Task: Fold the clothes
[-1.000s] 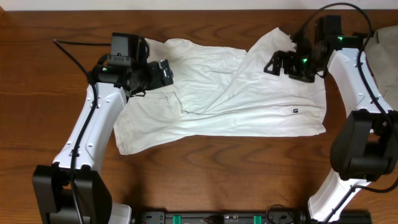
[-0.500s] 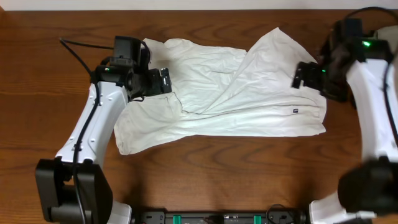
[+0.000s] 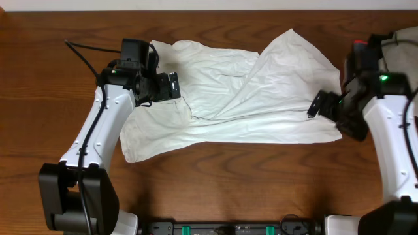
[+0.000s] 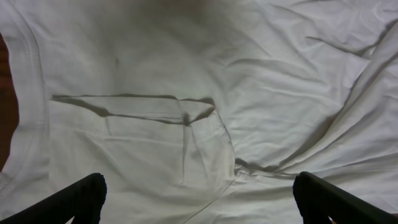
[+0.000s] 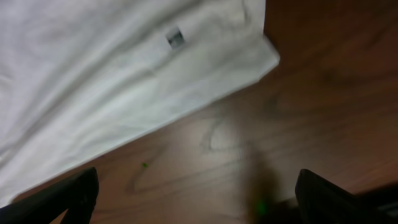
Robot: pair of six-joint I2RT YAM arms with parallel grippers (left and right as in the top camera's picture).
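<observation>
Clothes (image 3: pixel 241 98) lie spread and wrinkled on the table (image 3: pixel 215 176), with one flap doubled over near the far right side. The left gripper (image 3: pixel 175 86) hovers over the shirt's left part, jaws wide apart and holding nothing. The right gripper (image 3: pixel 316 106) hangs above the shirt's near right corner, jaws also wide and empty.
</observation>
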